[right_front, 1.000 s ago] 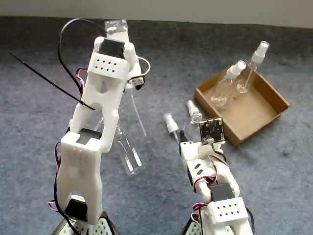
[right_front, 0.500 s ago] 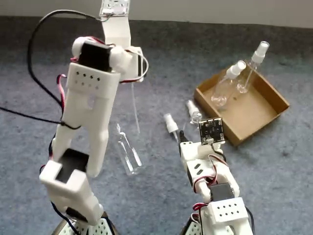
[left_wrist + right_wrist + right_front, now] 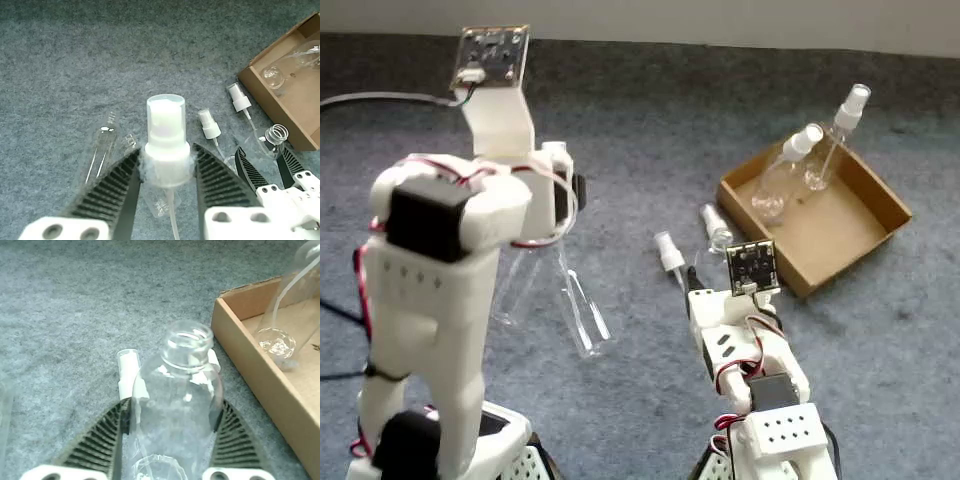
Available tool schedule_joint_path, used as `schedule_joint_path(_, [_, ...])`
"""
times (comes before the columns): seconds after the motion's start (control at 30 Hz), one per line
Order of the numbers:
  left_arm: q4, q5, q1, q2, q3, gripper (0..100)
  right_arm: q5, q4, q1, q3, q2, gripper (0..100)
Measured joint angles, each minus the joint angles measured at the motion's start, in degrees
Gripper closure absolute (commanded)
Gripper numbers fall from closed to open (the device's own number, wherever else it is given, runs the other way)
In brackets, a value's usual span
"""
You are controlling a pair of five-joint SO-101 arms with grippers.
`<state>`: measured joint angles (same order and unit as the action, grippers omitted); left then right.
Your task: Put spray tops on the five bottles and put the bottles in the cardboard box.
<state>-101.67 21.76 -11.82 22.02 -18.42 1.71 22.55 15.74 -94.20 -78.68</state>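
Observation:
My left gripper (image 3: pixel 165 156) is shut on a white spray top (image 3: pixel 166 125), whose thin dip tube hangs below, held above the carpet. My right gripper (image 3: pixel 174 407) is shut on a clear bottle (image 3: pixel 180 382) with an open neck, held upright next to the cardboard box (image 3: pixel 250 347). In the left wrist view that bottle's neck (image 3: pixel 275 135) shows between the right gripper's fingers (image 3: pixel 248 167). Two uncapped bottles (image 3: pixel 585 315) (image 3: pixel 515 285) lie on the carpet beside the left arm (image 3: pixel 450 250). Two loose spray tops (image 3: pixel 670 253) (image 3: pixel 714 224) lie near the box (image 3: pixel 865 245).
Inside the box two bottles with spray tops (image 3: pixel 782 172) (image 3: pixel 832 140) lean against its far wall. The right arm's camera board (image 3: pixel 752 265) stands just in front of the box's near corner. Grey carpet covers the whole table.
The left arm has swung back toward the near left and risen, carrying the spray top away from the far side. The right arm has kept still with its bottle.

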Motion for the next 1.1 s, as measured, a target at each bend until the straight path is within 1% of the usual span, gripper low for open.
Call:
schedule_joint_path(0.13, [0.0, 0.0, 0.2, 8.1, 5.1, 91, 0.0, 0.0, 0.1, 0.0, 0.0, 89.2])
schedule_joint_path(0.2, [0.0, 0.0, 0.3, 11.6, 7.6, 91, 0.0, 0.0, 1.2, 0.1, 0.0, 89.2])
schedule_joint_path(0.3, [0.0, -0.4, 0.0, 16.7, 11.4, 91, 0.0, 0.0, 4.5, 0.3, -0.1, 89.2])
schedule_joint_path(0.4, [0.0, -3.7, 0.2, 22.1, 14.6, 91, 0.0, 0.1, 9.2, 0.5, -1.4, 89.2])
schedule_joint_path(0.53, [0.0, -8.9, 0.2, 30.2, 19.4, 91, -0.1, 0.1, 13.5, 0.5, -7.9, 89.2])
schedule_joint_path(0.63, [0.0, -10.6, 0.1, 36.0, 22.7, 91, -0.1, 0.1, 14.4, 0.5, -15.3, 89.6])
schedule_joint_path(0.73, [0.4, -10.8, 0.0, 39.8, 25.3, 91, -0.1, 0.1, 14.5, 0.5, -22.9, 89.6])
schedule_joint_path(0.8, [3.1, -10.8, 0.2, 41.9, 27.3, 91, -0.1, 0.1, 14.9, 0.5, -25.3, 89.6])
schedule_joint_path(0.9, [9.4, -10.8, 0.3, 43.7, 31.4, 91, -0.1, 0.1, 14.7, 0.5, -25.4, 89.6])
schedule_joint_path(1.03, [20.1, -10.8, -0.1, 45.5, 37.7, 91, -0.1, 0.1, 14.9, -0.5, -25.4, 89.6])
schedule_joint_path(1.1, [26.0, -11.3, -0.1, 46.9, 41.3, 91, -0.1, 0.1, 16.2, -1.1, -25.5, 89.6])
